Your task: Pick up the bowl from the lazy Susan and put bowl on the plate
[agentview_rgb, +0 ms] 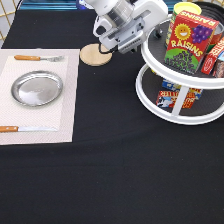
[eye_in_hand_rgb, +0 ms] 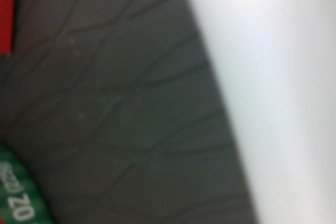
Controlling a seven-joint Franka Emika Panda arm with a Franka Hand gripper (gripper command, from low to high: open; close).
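Note:
The lazy Susan (agentview_rgb: 156, 60) stands at the exterior view's right, white with two dark grey shelves. My gripper (agentview_rgb: 151, 26) hangs at the left edge of its upper shelf, at the exterior view's top. It holds nothing. The bowl is hidden or out of view. The silver plate (agentview_rgb: 37, 88) lies bare on a pale placemat (agentview_rgb: 70, 100) at the exterior view's left. The wrist view shows the dark grey shelf surface (eye_in_hand_rgb: 120, 115) close up beside its white rim (eye_in_hand_rgb: 285, 100).
A red raisins box (agentview_rgb: 190, 42) and other packets fill the upper shelf, with more boxes (agentview_rgb: 172, 95) on the lower one. A round wooden coaster (agentview_rgb: 95, 55) lies just under the arm. A fork (agentview_rgb: 37, 58) and a knife (agentview_rgb: 25, 129) flank the plate.

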